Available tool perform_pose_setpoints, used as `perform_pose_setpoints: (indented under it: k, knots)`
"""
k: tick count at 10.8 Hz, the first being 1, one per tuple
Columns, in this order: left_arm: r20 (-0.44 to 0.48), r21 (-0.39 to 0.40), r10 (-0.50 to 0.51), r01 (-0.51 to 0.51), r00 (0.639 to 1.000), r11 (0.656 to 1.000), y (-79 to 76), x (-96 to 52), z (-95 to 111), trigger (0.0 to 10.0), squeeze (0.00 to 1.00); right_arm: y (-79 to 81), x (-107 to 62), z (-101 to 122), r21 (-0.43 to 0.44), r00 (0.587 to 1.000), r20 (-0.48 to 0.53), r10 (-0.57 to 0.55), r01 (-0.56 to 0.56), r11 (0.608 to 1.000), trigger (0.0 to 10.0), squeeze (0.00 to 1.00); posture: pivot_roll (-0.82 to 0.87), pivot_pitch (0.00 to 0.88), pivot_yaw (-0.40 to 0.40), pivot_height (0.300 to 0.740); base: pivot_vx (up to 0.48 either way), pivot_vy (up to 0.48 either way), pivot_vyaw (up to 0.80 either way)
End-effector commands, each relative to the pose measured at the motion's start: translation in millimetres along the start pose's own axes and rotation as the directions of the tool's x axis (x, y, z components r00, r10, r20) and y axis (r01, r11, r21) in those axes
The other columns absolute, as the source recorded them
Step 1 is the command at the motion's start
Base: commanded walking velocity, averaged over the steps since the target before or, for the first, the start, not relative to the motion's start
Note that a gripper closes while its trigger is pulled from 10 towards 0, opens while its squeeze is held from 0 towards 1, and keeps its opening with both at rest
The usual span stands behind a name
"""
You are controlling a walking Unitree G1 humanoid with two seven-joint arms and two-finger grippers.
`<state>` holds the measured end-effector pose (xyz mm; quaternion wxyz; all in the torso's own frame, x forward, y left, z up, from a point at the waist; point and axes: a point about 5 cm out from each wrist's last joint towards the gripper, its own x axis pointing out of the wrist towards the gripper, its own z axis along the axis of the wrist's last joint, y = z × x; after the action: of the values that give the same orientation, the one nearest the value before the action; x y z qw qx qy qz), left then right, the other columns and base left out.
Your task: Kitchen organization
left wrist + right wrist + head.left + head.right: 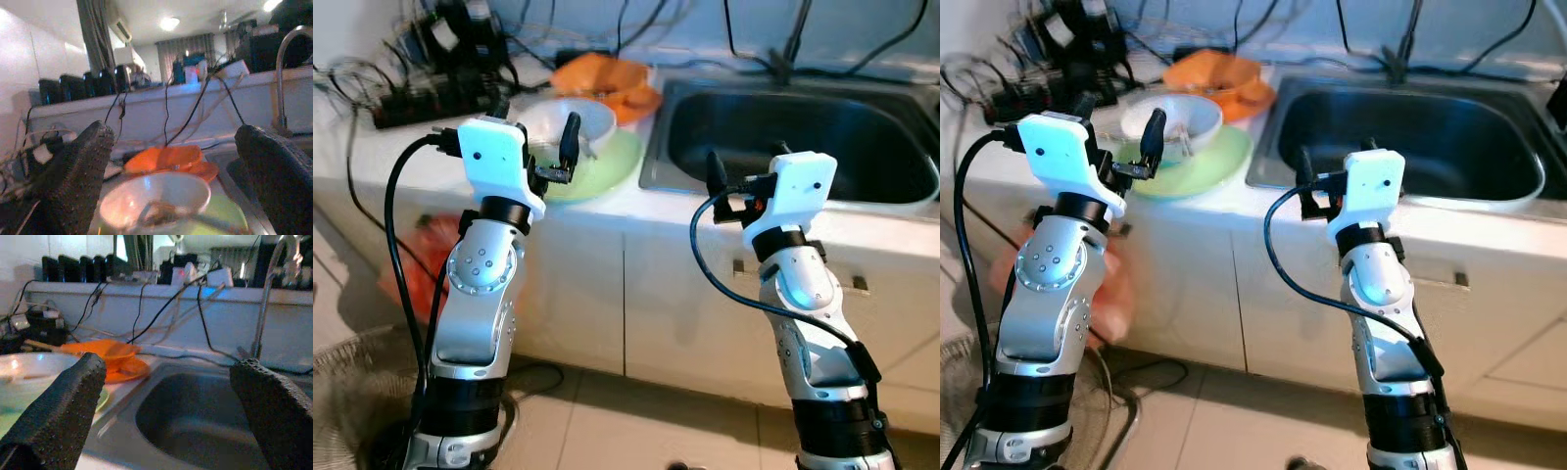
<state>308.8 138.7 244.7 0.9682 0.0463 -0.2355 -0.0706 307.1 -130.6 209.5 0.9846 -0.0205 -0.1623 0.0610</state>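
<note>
A white bowl (576,119) holding a utensil rests on a light green plate (607,164) on the white counter, left of the steel sink (793,147). Behind them lies a stack of orange dishes (612,83). My left gripper (556,155) is raised at the counter's front edge, open and empty, pointing at the bowl (156,196). My right gripper (729,191) is open and empty too, held in front of the sink's near left corner, facing the basin (195,421). The orange dishes (168,159) lie just beyond the bowl.
A black power strip with tangled cables (431,93) crowds the counter's back left. The faucet (266,298) rises behind the sink. White cabinet doors (597,294) run below the counter. An orange bag (411,259) and a floor fan (342,392) sit low on the left.
</note>
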Motion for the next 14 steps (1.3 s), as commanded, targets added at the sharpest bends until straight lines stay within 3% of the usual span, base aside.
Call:
perform_pose_setpoints:
  k: [1, 7, 9, 14]
  knots:
    - [0.018, 0.004, -0.009, 0.008, 1.000, 1.000, -0.8, 0.3, 5.8, 10.0, 0.00, -0.8, -0.3, 8.0, -0.006, 0.999, 0.033, 0.000, 0.000, 1.000, 10.0, 0.00, 0.02, 0.040, 0.055, 0.740, 0.337, 0.000, 0.00]
    - [-0.027, 0.019, -0.024, 0.025, 0.999, 1.000, -4.1, -3.2, -1.0, 10.0, 0.00, 0.2, -3.5, 8.0, -0.011, 1.000, 0.028, -0.002, 0.002, 1.000, 10.0, 0.00, 0.02, 0.057, 0.060, 0.740, 0.359, 0.000, 0.00]
    - [-0.024, 0.002, -0.047, 0.047, 0.999, 0.999, -7.5, -3.8, -1.0, 10.0, 0.00, -0.8, -4.0, 7.7, -0.009, 1.000, 0.025, -0.010, 0.010, 1.000, 10.0, 0.00, 0.02, 0.060, 0.060, 0.740, 0.000, 0.000, 0.00]
    - [-0.007, 0.006, -0.054, 0.054, 0.999, 0.999, -8.3, -3.2, 1.4, 10.0, 0.00, -1.4, -2.9, 3.8, -0.009, 1.000, 0.003, -0.011, 0.011, 1.000, 10.0, 0.00, 0.02, 0.053, 0.058, 0.740, 0.000, 0.000, -0.72]
